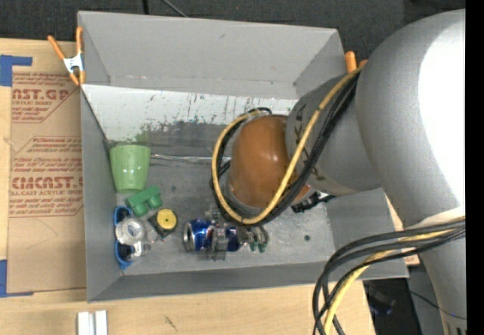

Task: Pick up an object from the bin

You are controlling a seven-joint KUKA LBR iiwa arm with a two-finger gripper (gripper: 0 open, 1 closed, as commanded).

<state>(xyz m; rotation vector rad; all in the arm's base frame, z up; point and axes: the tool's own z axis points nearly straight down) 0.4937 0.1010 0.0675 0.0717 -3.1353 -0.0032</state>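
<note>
Camera view: claw (236,239) low by the near wall of the bin (189,91), blue crushed can (200,235) just beside it toward the view's left, lying crosswise; impossible to tell whether apart or together

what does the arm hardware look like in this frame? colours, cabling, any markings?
The arm is bulky, rounded and silver-grey, with no markings that I can see. At its wrist sits a glossy orange-brown dome cover. Yellow and black cables loop round that cover, and a further bundle in the same colours trails below the arm's big body.
</note>
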